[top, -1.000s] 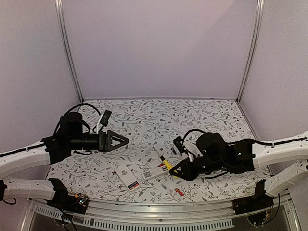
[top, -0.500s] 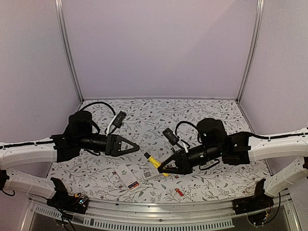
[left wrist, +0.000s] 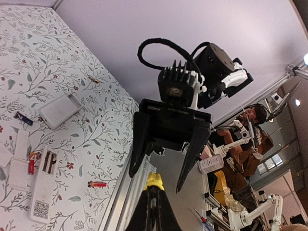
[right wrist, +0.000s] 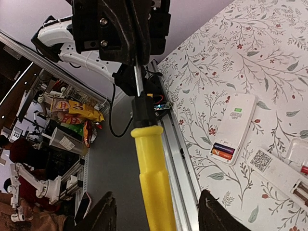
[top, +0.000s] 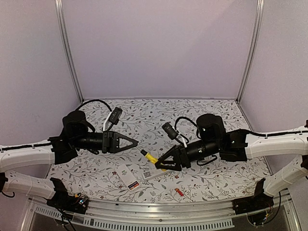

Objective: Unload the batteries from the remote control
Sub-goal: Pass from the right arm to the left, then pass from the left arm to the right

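Observation:
A yellow-handled screwdriver (top: pixel 152 159) hangs in the air between my two grippers. My left gripper (top: pixel 134 143) is shut on its metal shaft (right wrist: pixel 137 82). My right gripper (top: pixel 162 166) is open, its fingertips (right wrist: pixel 105 215) standing apart on either side of the yellow handle (right wrist: pixel 153 183). Below lies a white remote control (top: pixel 127 176) (right wrist: pixel 237 126) with two batteries (right wrist: pixel 222 150) in its open bay. A second white remote (left wrist: pixel 41 187) (right wrist: pixel 279 171) lies beside it. A loose red battery (top: pixel 179 191) (left wrist: pixel 97 184) rests near the front edge, and a dark one (left wrist: pixel 23 118) lies farther back.
A white battery cover (right wrist: pixel 299 151) lies by the second remote. Another white remote (left wrist: pixel 58 109) lies farther right on the floral table (top: pixel 211 120). The metal front rail (top: pixel 159 216) borders the table. Purple walls close the back and sides.
The right gripper lifted the screwdriver off the table and carried it left. The left gripper came in and shut on the shaft, and the right gripper opened off the handle.

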`<act>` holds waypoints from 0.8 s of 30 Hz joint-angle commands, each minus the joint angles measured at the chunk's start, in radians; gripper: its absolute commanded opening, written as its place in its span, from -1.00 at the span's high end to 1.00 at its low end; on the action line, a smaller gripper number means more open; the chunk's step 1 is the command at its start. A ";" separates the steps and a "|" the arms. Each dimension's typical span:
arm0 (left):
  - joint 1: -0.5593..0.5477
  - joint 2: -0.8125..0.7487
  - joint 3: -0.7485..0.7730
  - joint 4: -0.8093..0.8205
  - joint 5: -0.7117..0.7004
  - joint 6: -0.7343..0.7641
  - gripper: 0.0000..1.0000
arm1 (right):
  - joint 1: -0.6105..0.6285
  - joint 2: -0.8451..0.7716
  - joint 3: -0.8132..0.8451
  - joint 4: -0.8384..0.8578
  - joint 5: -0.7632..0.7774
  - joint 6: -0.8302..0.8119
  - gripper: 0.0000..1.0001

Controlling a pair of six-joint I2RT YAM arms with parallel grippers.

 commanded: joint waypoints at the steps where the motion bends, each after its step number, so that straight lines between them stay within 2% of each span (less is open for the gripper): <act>1: -0.007 -0.050 -0.030 0.023 -0.143 -0.049 1.00 | -0.013 -0.053 -0.050 0.082 0.202 0.066 -0.37; 3: -0.005 -0.072 -0.048 0.024 -0.216 -0.102 1.00 | -0.011 -0.077 -0.088 0.127 0.295 0.114 -0.50; 5: -0.006 -0.094 -0.093 0.110 -0.255 -0.162 1.00 | -0.002 -0.098 -0.139 0.212 0.371 0.185 -0.56; 8: -0.005 -0.125 -0.160 0.226 -0.298 -0.237 1.00 | 0.029 -0.118 -0.222 0.381 0.452 0.288 -0.58; 10: -0.005 -0.135 -0.171 0.235 -0.313 -0.249 1.00 | 0.051 -0.109 -0.234 0.469 0.480 0.320 -0.58; 14: -0.004 -0.138 -0.174 0.236 -0.313 -0.259 1.00 | 0.092 -0.054 -0.186 0.513 0.500 0.322 -0.35; 24: -0.005 -0.147 -0.189 0.276 -0.302 -0.280 1.00 | 0.105 0.067 -0.136 0.662 0.458 0.341 -0.09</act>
